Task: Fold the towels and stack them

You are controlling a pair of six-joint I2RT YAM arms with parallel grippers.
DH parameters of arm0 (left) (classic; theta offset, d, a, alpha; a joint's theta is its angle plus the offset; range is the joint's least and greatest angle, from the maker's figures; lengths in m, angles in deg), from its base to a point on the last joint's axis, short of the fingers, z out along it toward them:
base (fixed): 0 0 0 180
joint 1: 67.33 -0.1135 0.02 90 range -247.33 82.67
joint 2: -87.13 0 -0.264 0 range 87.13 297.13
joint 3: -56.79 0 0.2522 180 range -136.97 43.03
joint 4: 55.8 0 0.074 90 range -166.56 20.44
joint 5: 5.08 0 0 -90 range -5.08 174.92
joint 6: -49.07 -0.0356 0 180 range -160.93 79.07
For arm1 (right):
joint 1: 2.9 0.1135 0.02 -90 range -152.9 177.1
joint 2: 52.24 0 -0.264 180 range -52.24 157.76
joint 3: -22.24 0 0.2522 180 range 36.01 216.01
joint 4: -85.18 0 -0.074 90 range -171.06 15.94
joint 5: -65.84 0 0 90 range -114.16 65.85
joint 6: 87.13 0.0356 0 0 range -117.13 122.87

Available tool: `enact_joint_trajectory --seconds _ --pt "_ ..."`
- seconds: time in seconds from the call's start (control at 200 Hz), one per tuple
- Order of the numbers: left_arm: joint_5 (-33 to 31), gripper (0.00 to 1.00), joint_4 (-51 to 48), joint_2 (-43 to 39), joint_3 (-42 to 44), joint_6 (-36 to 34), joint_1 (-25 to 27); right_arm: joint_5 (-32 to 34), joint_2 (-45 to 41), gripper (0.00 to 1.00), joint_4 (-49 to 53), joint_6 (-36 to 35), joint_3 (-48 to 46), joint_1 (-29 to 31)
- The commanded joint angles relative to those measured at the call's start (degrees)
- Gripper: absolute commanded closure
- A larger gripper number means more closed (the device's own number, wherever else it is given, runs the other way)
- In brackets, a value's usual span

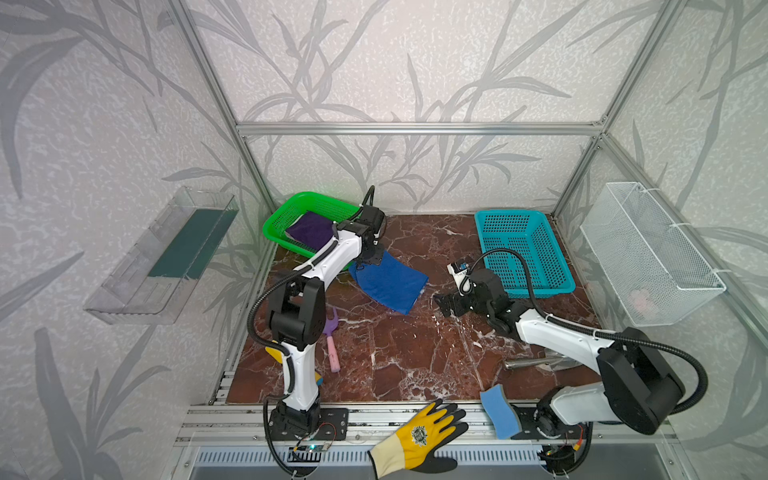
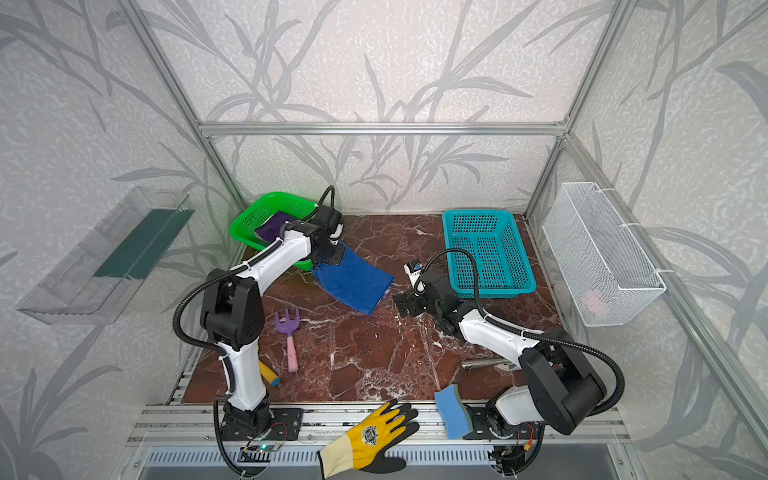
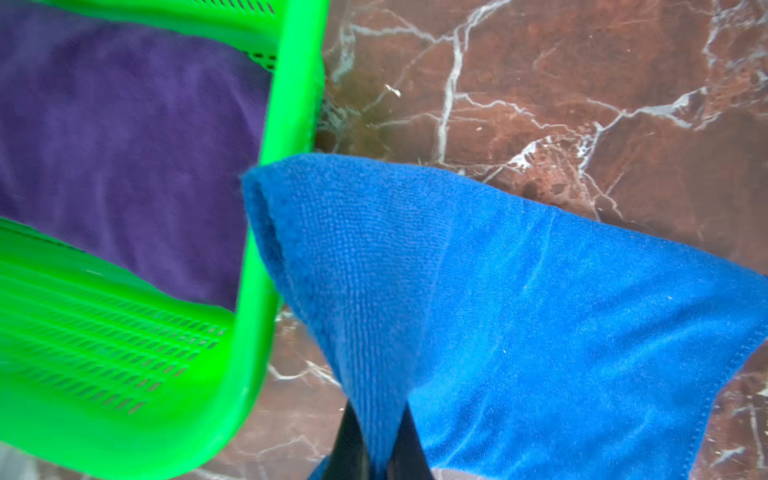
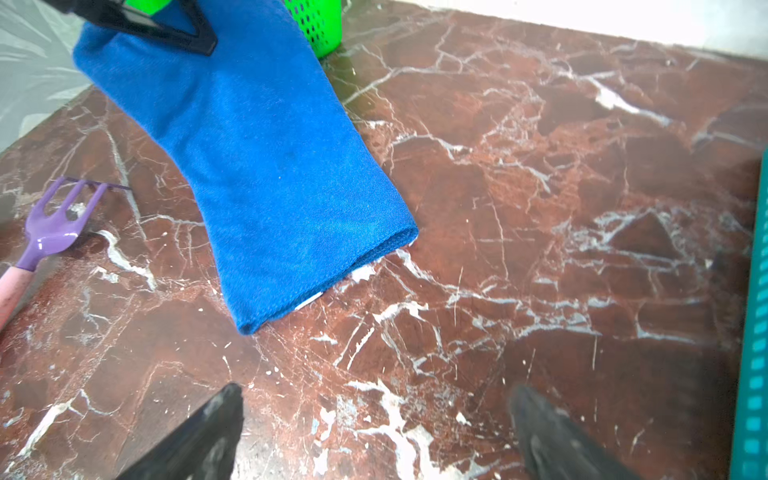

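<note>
The left arm (image 1: 328, 255) reaches toward the back left corner of the tabletop (image 1: 415, 353), wrist bent down beside the green basket (image 1: 286, 210). The left fingers (image 3: 353, 449) are clenched on 1 corner of the blue towel (image 1: 390, 284). The folded towel slopes from that raised corner down to the tabletop. Its long axis runs diagonally from the basket toward the tabletop's middle, where its free end lies flat. The right arm (image 1: 557, 332) stretches low from the front right corner toward the middle. The right fingers (image 4: 208, 428) are spread wide and empty, near the towel's free end but apart from it. The purple towel (image 1: 309, 230) lies inside the basket.
</note>
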Motion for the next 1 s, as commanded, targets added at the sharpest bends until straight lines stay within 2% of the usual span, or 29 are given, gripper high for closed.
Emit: enact_joint_trajectory --seconds 0.0,0.245,0.63,0.805,0.995 --pt "-5.31 1.0 -7.01 1.36 -5.44 -4.61 -0.17 -2.38 -1.19 0.01 -3.65 -2.38 -1.69 -0.17" --pt "-10.34 1.0 -11.5 4.69 -14.32 -9.79 -0.78 -3.98 0.33 0.01 -5.07 -3.37 -2.82 -0.25" --pt "-12.57 1.0 -19.22 10.39 -32.83 -15.27 -2.78 -3.86 3.32 0.01 -2.83 -5.43 -1.4 -0.1" --pt "-13.96 1.0 -21.43 13.38 -40.06 -16.97 -5.75 -3.23 4.93 0.01 -2.07 -6.65 -0.56 -0.15" --pt "-13.5 1.0 -20.62 16.36 -43.91 -18.47 -9.74 -2.96 6.38 0.01 -2.75 -7.23 0.64 0.1"
